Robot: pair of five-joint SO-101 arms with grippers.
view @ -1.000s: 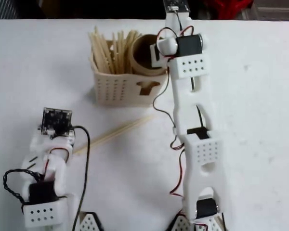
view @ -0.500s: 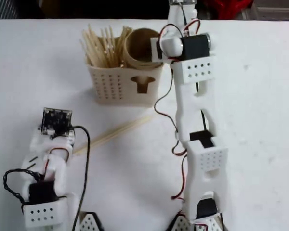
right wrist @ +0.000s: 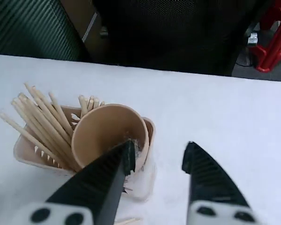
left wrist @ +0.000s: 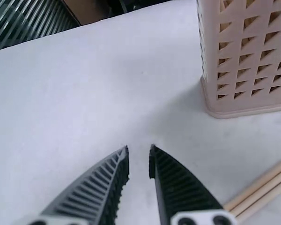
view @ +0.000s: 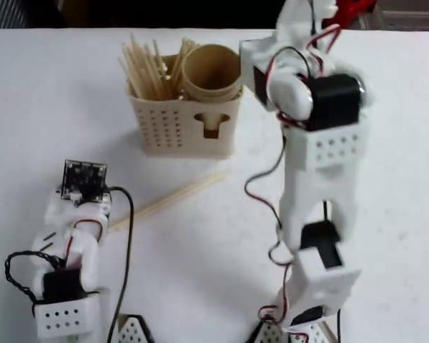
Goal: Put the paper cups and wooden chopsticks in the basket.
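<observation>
Right end effector [right wrist: 159,144] parted above white table [right wrist: 234,117]; left end effector [left wrist: 138,152] narrowly parted; dark room [right wrist: 178,33] behind.

We see a big white table [view: 386,179] with soft, even light on it. Past its far edge the room is dark. On one side is a dark green wall with thin lines [left wrist: 23,23], with a brown box [left wrist: 86,9] next to it. Something red [right wrist: 271,42] stands behind the table.
</observation>
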